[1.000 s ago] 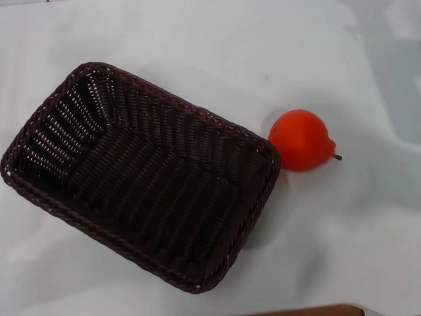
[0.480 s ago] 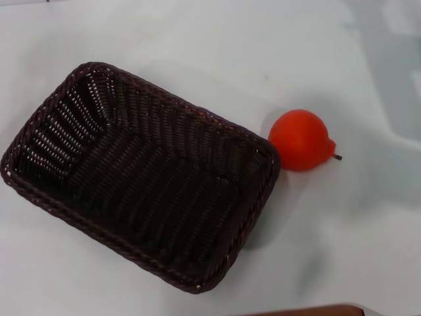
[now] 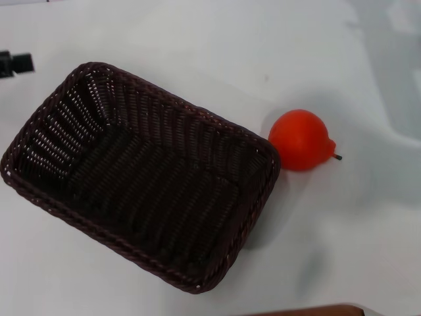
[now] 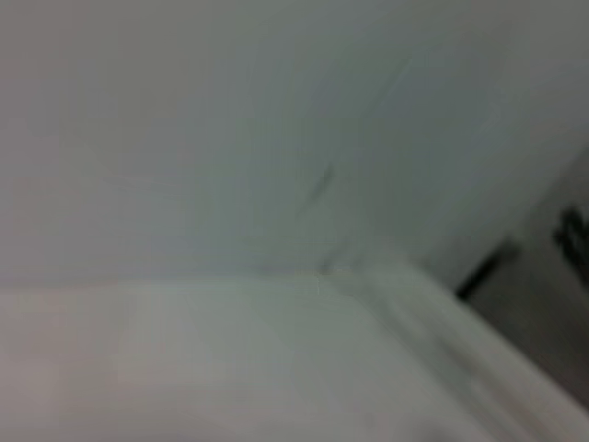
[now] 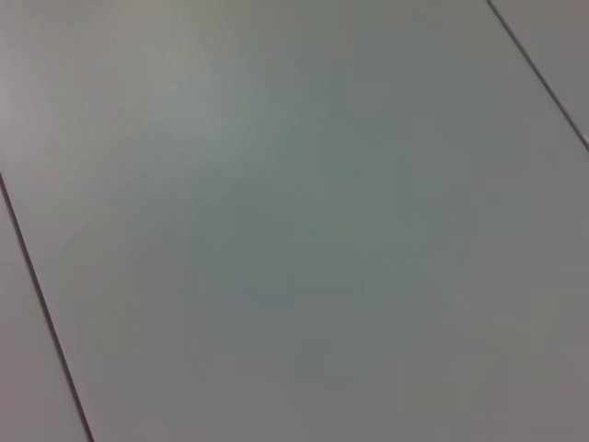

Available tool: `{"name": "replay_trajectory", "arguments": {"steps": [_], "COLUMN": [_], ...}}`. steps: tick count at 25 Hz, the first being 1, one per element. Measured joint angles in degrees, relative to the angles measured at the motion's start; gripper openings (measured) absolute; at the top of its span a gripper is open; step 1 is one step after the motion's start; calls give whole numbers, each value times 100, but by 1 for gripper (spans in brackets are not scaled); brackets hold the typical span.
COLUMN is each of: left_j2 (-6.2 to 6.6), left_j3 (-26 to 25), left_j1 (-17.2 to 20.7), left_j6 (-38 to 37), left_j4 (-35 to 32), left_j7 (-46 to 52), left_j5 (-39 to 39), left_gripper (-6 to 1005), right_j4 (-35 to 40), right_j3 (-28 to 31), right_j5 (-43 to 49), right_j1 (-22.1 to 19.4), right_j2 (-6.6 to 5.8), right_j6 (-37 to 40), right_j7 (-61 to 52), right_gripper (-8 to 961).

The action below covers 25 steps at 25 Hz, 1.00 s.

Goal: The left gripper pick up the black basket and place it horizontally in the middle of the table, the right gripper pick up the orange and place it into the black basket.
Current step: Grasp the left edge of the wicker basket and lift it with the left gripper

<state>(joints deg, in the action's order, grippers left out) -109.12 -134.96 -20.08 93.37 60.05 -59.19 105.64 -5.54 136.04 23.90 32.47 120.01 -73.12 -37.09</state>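
Note:
The black basket (image 3: 141,174) lies empty on the white table (image 3: 217,46) in the head view, turned diagonally, its long axis running from upper left to lower right. The orange (image 3: 301,139) sits on the table just right of the basket's right corner, with its dark stem pointing right. A small black part of my left gripper (image 3: 14,64) shows at the far left edge, above and left of the basket's upper left corner and apart from it. My right gripper is out of view.
A brown strip (image 3: 309,311) shows at the bottom edge of the head view. The left wrist view shows a blurred white surface (image 4: 230,359) with an edge. The right wrist view shows only a plain grey surface (image 5: 294,221) with thin dark lines.
My left gripper has come into the head view at the far left edge. The basket and the orange have not moved.

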Motion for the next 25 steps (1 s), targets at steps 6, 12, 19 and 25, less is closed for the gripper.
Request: {"name": "replay_trajectory", "arguments": {"steps": [6,12,19,25], "left_j2": [-266,-447,-583,-669], "left_j3": [12,-40,-18,42], "left_j1": [-395,-706,-841,-910], "left_j6": [24,-17,-177,-308], "left_j4": [365,385,392,350], "left_j7": [454,569,660,670], "left_j5": [1313,2103,2641,2946], "left_gripper": [824,827,831,832], "right_j4": [28,45,53,54], "right_j3": [2,2,1,1], "right_j5": [0,0,1,0], "right_j1": [-1,-4,-4,-4], "right_j2": [3,5,5,4], "right_j6": [9,137,150,150], "right_j7": [0,0,0,0], "right_gripper": [944,944,945,945]}}
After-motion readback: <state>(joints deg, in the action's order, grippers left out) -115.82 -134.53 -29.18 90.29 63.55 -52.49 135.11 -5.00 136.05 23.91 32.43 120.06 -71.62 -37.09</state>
